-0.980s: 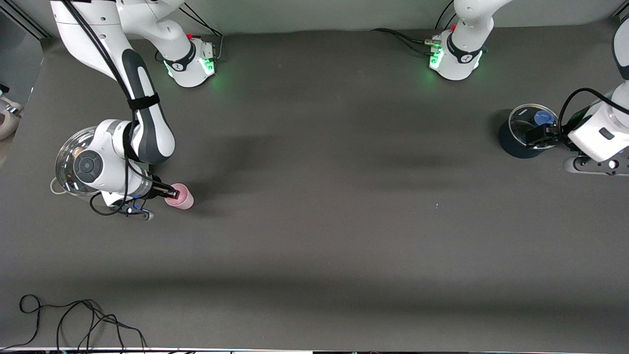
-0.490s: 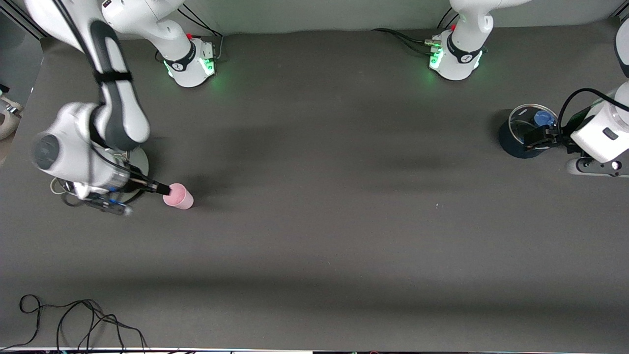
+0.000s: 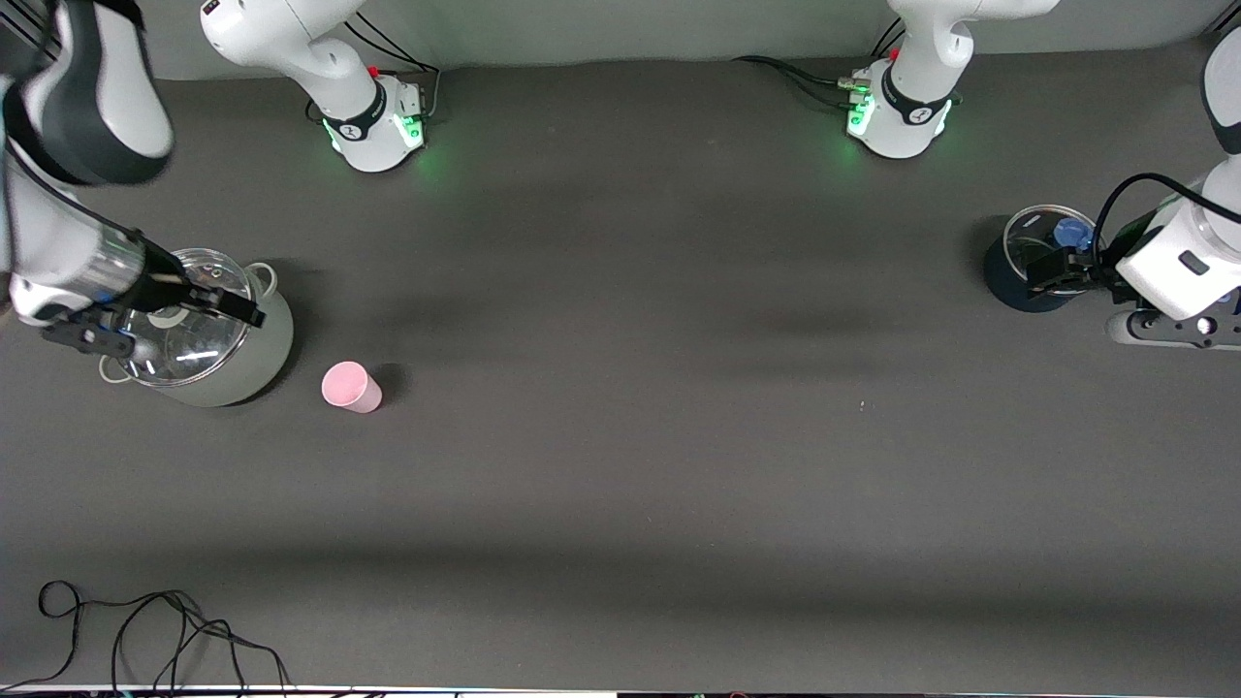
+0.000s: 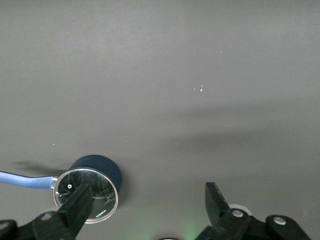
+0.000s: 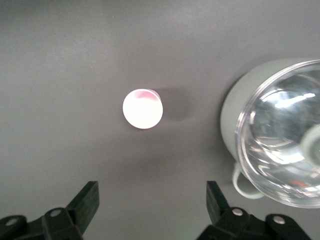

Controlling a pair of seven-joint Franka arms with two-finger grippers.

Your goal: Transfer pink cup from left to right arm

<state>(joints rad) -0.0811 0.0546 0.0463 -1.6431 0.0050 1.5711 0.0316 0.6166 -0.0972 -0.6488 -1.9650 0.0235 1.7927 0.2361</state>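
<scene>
The pink cup (image 3: 351, 387) stands by itself on the dark table, beside the grey pot (image 3: 264, 357) and a little nearer to the front camera. Nothing touches it. My right gripper (image 3: 242, 302) hangs open and empty over the pot's glass lid, clear of the cup. In the right wrist view the cup (image 5: 143, 108) shows as a pale round top well ahead of the right gripper (image 5: 152, 200). My left gripper (image 3: 1049, 274) waits open and empty over a dark blue pot (image 3: 1008, 286) at the left arm's end of the table. The left wrist view shows that gripper (image 4: 147, 202) holding nothing.
The grey pot (image 5: 235, 115) has a glass lid and small side handles. The dark blue pot (image 4: 102, 165) has a glass lid and a blue handle (image 4: 25, 180). Loose black cables (image 3: 145, 630) lie near the front edge at the right arm's end.
My right gripper has opened and let go of the pink cup, then lifted away to over the grey pot. The cup stays standing where it was. The left arm has barely moved.
</scene>
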